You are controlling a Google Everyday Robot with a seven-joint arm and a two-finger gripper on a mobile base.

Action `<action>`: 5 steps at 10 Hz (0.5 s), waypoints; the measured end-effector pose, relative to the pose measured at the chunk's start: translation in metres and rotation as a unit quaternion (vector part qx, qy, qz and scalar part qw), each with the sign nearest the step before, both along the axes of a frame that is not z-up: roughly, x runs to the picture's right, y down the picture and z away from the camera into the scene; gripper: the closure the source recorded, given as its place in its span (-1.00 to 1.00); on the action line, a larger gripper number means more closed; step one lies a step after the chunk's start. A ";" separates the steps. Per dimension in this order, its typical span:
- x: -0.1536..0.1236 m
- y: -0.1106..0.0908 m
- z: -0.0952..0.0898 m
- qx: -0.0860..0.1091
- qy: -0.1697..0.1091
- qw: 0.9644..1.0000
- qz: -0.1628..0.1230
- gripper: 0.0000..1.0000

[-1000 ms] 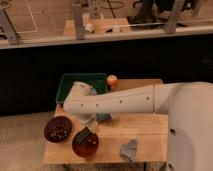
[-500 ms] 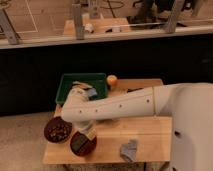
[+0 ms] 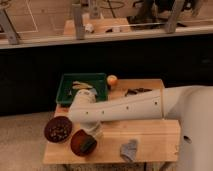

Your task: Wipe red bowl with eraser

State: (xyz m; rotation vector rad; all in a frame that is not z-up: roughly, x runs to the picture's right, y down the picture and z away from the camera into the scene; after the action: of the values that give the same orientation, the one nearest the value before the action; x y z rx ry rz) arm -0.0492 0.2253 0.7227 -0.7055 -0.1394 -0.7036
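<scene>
End effector [image 3: 91, 136], clenched on the eraser [image 3: 89, 145], rests inside the red bowl [image 3: 78, 141] directly below; wiping appears underway, completion unconfirmed.

This looks like a robotics test lab rather than a home. A small light wooden worktop [image 3: 150, 135] stands alone on pale speckled flooring, set with loose trial props: a green plastic tray [image 3: 67, 92] at its far left corner and a dark brown speckled bowl [image 3: 58, 129] at its left edge. Behind runs a long dark barrier topped by a metal rail [image 3: 125, 36], with hard flooring marked in lines beyond.
</scene>
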 end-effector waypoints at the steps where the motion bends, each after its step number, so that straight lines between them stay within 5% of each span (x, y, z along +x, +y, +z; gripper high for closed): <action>1: 0.003 -0.008 0.004 0.004 0.004 1.000 0.002 1.00; 5: -0.024 -0.032 0.012 0.018 -0.008 1.000 -0.002 1.00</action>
State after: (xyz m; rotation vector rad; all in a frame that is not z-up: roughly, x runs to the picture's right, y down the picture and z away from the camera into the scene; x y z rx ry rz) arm -0.0732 0.1928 0.7350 -0.6654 -0.1387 -0.7147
